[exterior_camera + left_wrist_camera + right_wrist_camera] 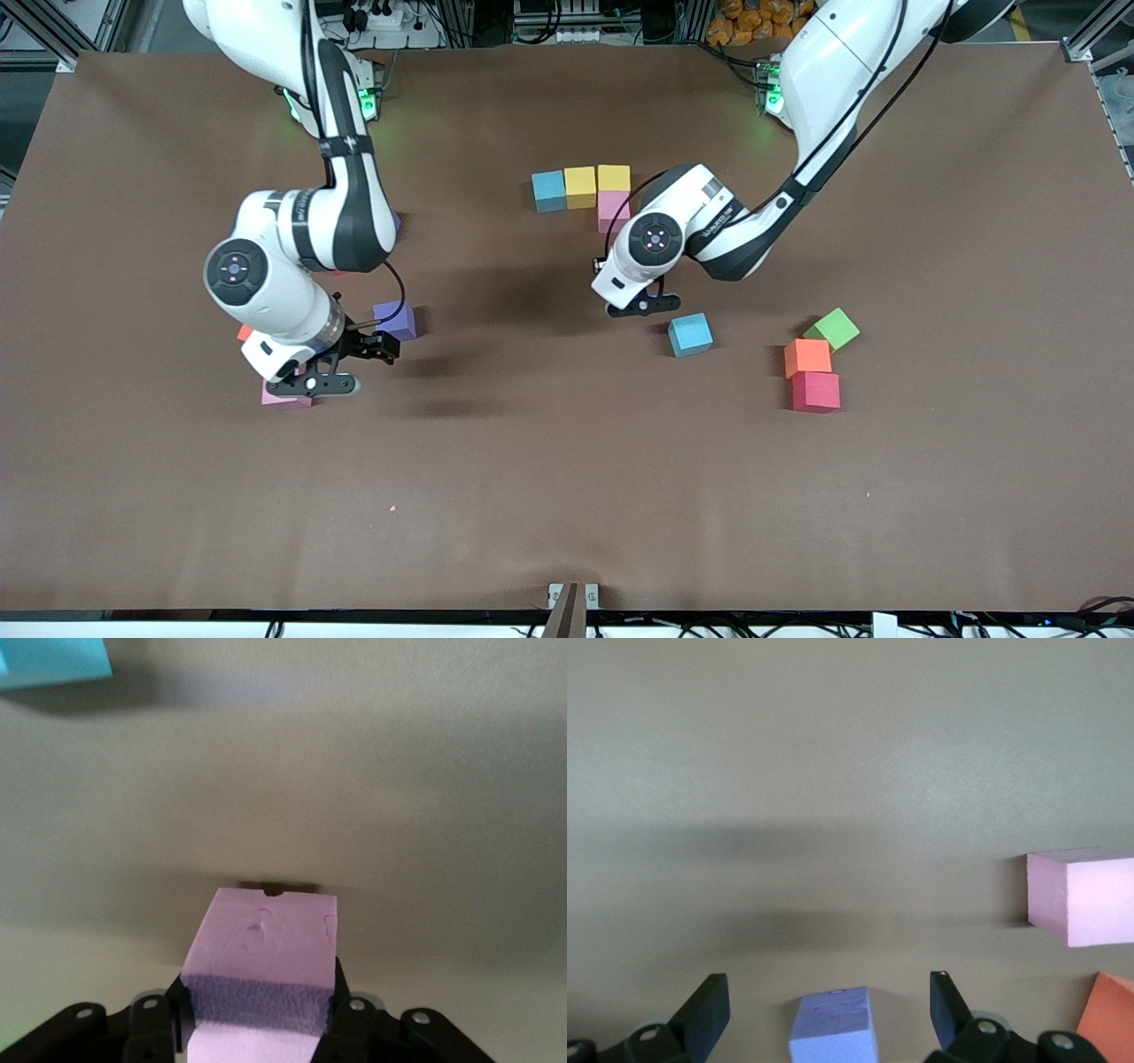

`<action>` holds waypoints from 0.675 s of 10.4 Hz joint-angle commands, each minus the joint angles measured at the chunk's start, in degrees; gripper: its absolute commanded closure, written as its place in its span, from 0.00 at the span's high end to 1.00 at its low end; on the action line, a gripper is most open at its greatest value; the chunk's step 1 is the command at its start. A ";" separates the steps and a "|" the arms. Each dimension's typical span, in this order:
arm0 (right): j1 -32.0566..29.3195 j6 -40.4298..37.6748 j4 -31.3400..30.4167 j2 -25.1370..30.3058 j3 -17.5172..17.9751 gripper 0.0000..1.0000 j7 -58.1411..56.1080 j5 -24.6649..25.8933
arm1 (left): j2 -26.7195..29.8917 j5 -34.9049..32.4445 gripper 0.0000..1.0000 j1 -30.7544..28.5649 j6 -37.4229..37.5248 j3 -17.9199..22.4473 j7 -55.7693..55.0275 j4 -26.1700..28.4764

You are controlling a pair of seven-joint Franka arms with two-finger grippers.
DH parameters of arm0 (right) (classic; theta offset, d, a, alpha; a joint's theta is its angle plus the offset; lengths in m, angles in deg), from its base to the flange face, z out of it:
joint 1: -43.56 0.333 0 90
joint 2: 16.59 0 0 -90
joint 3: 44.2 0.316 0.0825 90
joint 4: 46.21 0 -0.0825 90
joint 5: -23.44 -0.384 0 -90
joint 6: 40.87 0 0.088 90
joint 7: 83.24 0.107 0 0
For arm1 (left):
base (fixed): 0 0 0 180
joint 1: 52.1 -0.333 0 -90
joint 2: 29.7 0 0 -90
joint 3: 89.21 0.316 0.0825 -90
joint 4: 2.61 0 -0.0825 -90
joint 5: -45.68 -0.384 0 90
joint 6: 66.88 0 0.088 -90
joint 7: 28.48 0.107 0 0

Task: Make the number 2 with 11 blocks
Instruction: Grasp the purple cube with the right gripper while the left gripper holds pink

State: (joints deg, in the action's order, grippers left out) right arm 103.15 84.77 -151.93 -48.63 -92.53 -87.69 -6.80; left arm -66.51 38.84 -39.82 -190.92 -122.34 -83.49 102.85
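My left gripper (636, 304) (261, 1003) is shut on a pink block (266, 939) and hangs over bare table, between the started figure and a loose light blue block (690, 334) (53, 660). The figure is a row of a light blue block (549, 190) and two yellow blocks (580, 186) (613, 177), with a pink block (613, 211) under the last one. My right gripper (376, 347) (828, 997) stands open with a purple block (395, 321) (833, 1032) lying on the table below. A pink block (285, 398) (1081, 908) and an orange block (244, 332) (1107, 1005) lie beside it.
Toward the left arm's end of the table, a green cube (832, 329), an orange block (807, 357) and a red block (815, 392) lie together. The brown table (567, 496) stretches bare toward the front camera.
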 commanded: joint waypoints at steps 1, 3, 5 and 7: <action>0.44 5.46 -6.58 0.67 0.60 1.00 -4.76 -0.96 | 0.25 -1.42 0.48 2.05 -0.06 0.26 -4.21 -0.07; 1.57 10.82 -12.73 1.45 2.53 1.00 -6.09 -0.96 | 0.07 -1.51 0.48 3.63 -0.06 0.34 -4.40 0.37; 3.16 10.93 -14.34 1.72 2.71 1.00 -5.83 -2.35 | 0.16 -1.59 0.49 4.16 0.03 0.26 -4.22 0.63; 5.70 10.06 -14.96 2.07 2.80 1.00 -5.83 -6.67 | 0.07 -4.92 0.50 5.04 0.12 0.26 -4.14 1.24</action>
State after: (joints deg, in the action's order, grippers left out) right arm 107.38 94.75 -164.96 -48.81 -89.48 -92.59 -10.99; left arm -66.73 36.51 -35.48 -190.86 -122.30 -86.46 103.41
